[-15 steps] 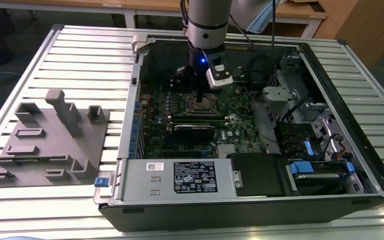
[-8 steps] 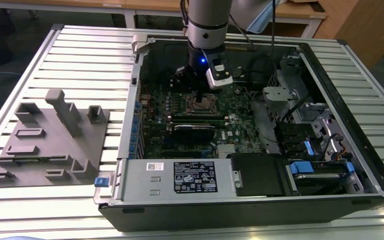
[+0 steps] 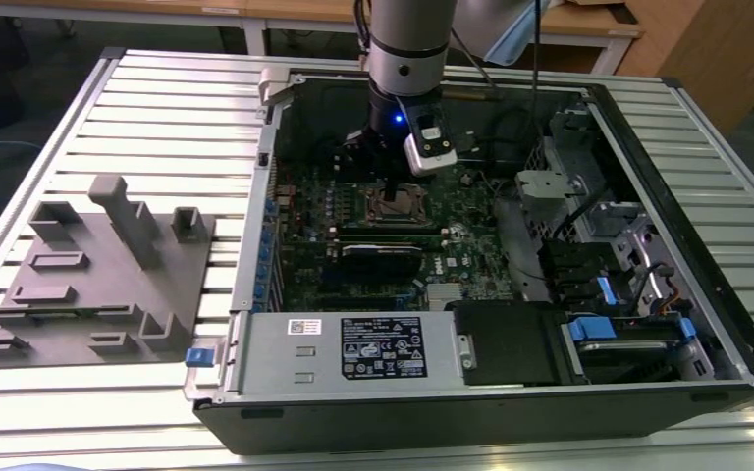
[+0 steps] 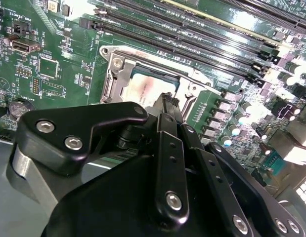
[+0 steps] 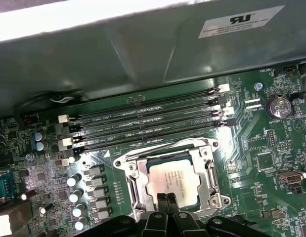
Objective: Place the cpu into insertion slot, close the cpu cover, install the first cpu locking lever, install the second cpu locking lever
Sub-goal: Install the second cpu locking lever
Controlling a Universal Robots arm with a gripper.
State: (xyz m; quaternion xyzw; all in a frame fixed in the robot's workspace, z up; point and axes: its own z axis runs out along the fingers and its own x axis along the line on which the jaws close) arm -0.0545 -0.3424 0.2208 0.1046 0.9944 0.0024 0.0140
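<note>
The cpu (image 5: 171, 180) sits in the insertion slot (image 5: 133, 185) with the cpu cover (image 5: 208, 170) down; the claw (image 5: 166, 200), fingers pinched together, hovers at its edge.

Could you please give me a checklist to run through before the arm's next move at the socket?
1. cpu seated in the insertion slot: ok, it lies flat inside in both wrist views.
2. cpu cover down: ok, the frame appears to lie around the chip's top.
3. Locking levers latched: cannot tell.
4. gripper placed at the socket: ok, jaws together at the cover's edge.
5. Gripper touching the cover: cannot tell.
6. memory slots free of the gripper: ok, they lie beyond the socket.
</note>
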